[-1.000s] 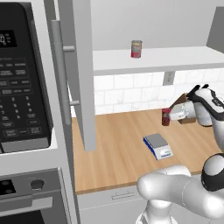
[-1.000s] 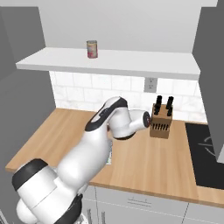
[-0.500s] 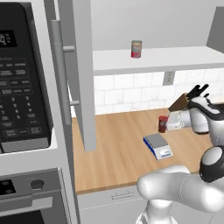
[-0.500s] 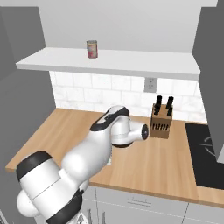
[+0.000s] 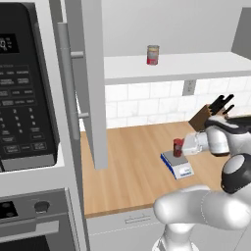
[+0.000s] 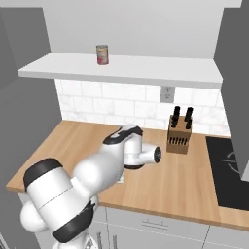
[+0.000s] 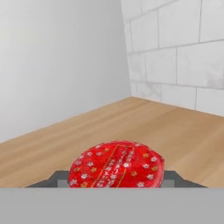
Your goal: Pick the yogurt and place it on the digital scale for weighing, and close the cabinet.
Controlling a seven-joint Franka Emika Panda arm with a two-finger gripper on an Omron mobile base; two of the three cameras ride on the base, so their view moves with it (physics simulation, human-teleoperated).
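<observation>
The claw (image 5: 182, 147) grips the yogurt (image 5: 178, 146), low over the scale (image 5: 177, 164) near the counter's front edge (maybe touching). The cabinet (image 5: 87, 83) door is open, not yet shut.

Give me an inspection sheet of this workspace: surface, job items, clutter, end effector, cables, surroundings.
Surface: wooden counter, bare around the scale.
Job's things: yogurt upright over the digital scale, contact with the platform unclear; cabinet door open.
Clutter: red-labelled can on the white shelf; knife block against the tiled wall.
End effector: closed on the yogurt's side.
Cables: nothing seen.
Surroundings: microwave at left, wall outlet, cooktop at right.
</observation>
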